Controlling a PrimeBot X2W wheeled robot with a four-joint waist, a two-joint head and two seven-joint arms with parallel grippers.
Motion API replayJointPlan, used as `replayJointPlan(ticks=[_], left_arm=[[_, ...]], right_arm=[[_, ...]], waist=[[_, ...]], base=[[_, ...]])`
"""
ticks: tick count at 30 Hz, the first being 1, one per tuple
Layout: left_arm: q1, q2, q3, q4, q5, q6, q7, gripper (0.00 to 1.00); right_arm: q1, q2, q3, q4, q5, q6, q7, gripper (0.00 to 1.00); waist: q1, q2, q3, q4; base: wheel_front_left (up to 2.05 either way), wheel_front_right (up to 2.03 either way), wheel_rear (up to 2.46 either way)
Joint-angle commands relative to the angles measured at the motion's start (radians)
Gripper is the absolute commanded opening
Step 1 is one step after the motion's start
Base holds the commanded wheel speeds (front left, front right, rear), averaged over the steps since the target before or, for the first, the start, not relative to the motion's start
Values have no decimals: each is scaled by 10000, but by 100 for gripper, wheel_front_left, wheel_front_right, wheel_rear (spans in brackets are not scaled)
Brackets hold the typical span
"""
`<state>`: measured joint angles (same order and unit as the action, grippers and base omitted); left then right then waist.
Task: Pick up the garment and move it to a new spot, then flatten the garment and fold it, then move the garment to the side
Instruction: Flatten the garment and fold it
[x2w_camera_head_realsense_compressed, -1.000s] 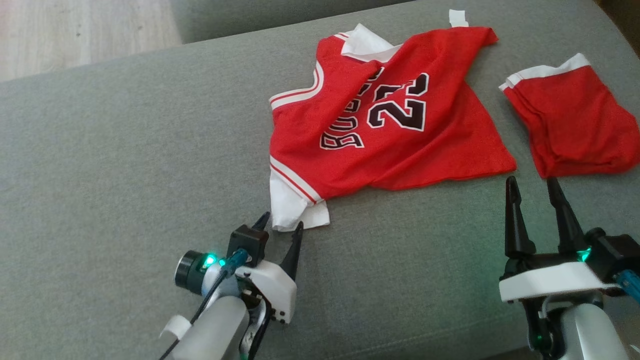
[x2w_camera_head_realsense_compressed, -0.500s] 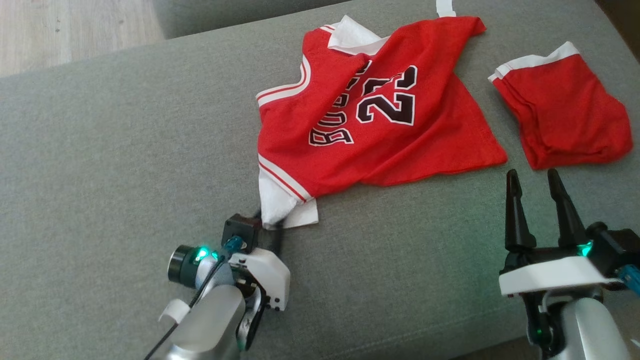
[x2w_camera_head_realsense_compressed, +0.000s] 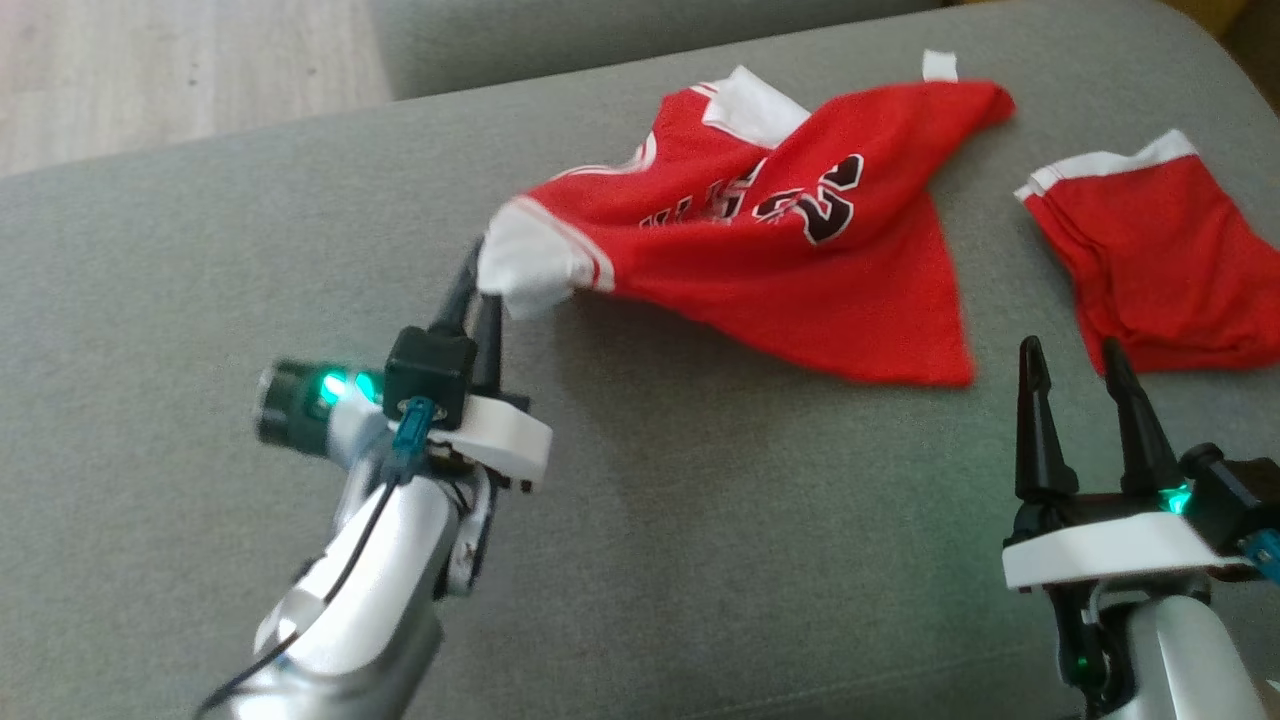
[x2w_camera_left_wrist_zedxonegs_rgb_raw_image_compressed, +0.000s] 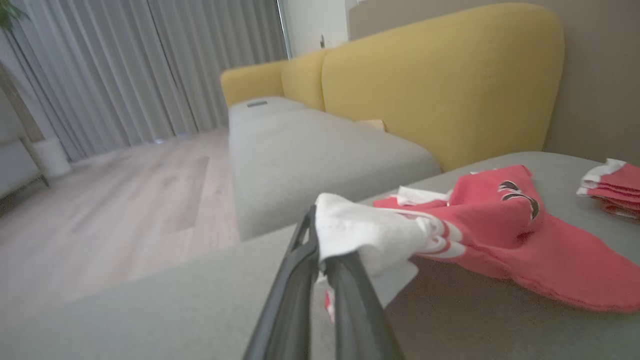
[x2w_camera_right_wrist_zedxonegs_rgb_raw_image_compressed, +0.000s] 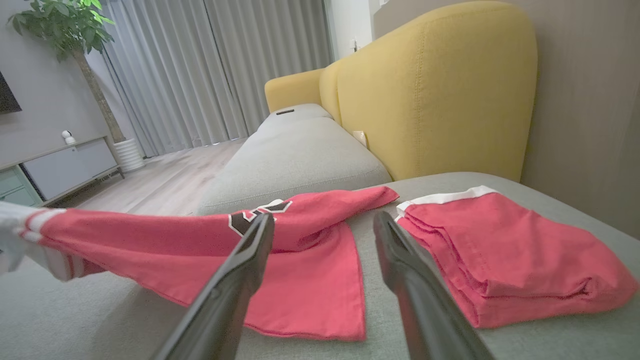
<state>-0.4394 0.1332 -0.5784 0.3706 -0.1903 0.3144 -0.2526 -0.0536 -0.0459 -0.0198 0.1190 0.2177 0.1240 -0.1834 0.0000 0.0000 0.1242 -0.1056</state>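
Note:
The garment (x2w_camera_head_realsense_compressed: 800, 270) is a red jersey with black numbers and white sleeves, lying on the grey sofa cushion (x2w_camera_head_realsense_compressed: 200, 300). My left gripper (x2w_camera_head_realsense_compressed: 478, 280) is shut on its white sleeve (x2w_camera_head_realsense_compressed: 525, 262) and holds that corner raised off the cushion; the rest trails away to the right. In the left wrist view the white sleeve (x2w_camera_left_wrist_zedxonegs_rgb_raw_image_compressed: 360, 230) bunches over the closed fingertips of my left gripper (x2w_camera_left_wrist_zedxonegs_rgb_raw_image_compressed: 320, 257), with the garment's red cloth (x2w_camera_left_wrist_zedxonegs_rgb_raw_image_compressed: 525, 240) beyond. My right gripper (x2w_camera_head_realsense_compressed: 1070, 365) stands open near the lower right, just short of the garment's hem. The right wrist view shows the garment (x2w_camera_right_wrist_zedxonegs_rgb_raw_image_compressed: 200, 240) stretched ahead of my open right gripper (x2w_camera_right_wrist_zedxonegs_rgb_raw_image_compressed: 324, 222).
A folded pair of red shorts (x2w_camera_head_realsense_compressed: 1160, 260) with a white band lies at the right end of the cushion, also the shorts (x2w_camera_right_wrist_zedxonegs_rgb_raw_image_compressed: 505, 255) close to my right fingers. A yellow sofa back (x2w_camera_right_wrist_zedxonegs_rgb_raw_image_compressed: 440, 90) rises behind. Wooden floor (x2w_camera_head_realsense_compressed: 150, 70) lies beyond the cushion's far left edge.
My left gripper closed on the white sleeve and lifted it up and away from me, pulling the jersey's left side off the cushion. The right gripper stayed open in place.

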Motion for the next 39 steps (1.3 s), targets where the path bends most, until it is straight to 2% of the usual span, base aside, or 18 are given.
replayJointPlan(ticks=[1,3,8,11,17,20,22,23,24,25,31,39], left_arm=[[-486,462,336,-867,597,225,-90,0],[-497,788,146,-1423,1266,341,-90,0],[-318,1261,-789,-1433,2155,-60,-90,0],[-102,1394,-1704,-608,2563,-687,-88,0],[185,974,-3135,1371,2828,-1939,226,0],[243,670,-3427,2169,2764,-2247,496,0],[225,461,-3410,2470,2628,-2246,454,0],[197,369,-3401,2571,2588,-2213,404,11],[162,291,-3398,2658,2561,-2179,353,74],[125,237,-3410,2743,2547,-2165,311,100],[49,189,-3284,2932,2322,-2013,114,100],[314,760,-2783,2590,1823,-1676,64,100]], right_arm=[[-273,-43,246,-404,78,67,35,100],[-235,-43,280,-402,117,67,35,100],[-177,-43,349,-365,176,67,32,100],[-187,-43,397,-342,211,67,30,100],[-197,-43,364,-301,214,67,37,100],[-190,-43,345,-301,209,67,53,100],[-181,-43,333,-303,194,67,67,100],[-176,-43,313,-307,187,67,75,100],[-168,-43,286,-309,178,67,82,100],[-156,-43,263,-305,163,67,92,100],[-86,-43,184,-294,113,67,158,100],[75,-43,29,-240,130,67,161,100]], waist=[[0,0,-82,135],[0,0,-115,204],[0,0,-130,249],[0,0,-101,229],[0,0,-34,194],[0,0,-22,220],[0,0,-32,259],[0,0,-39,289],[0,0,-53,328],[0,0,-81,375],[0,0,-311,694],[0,0,-737,1212]], base=[[0,0,0],[0,0,0],[0,0,0],[0,0,0],[0,0,0],[0,0,0],[0,0,0],[0,0,0],[0,0,0],[0,0,0],[0,0,0],[0,0,0]])
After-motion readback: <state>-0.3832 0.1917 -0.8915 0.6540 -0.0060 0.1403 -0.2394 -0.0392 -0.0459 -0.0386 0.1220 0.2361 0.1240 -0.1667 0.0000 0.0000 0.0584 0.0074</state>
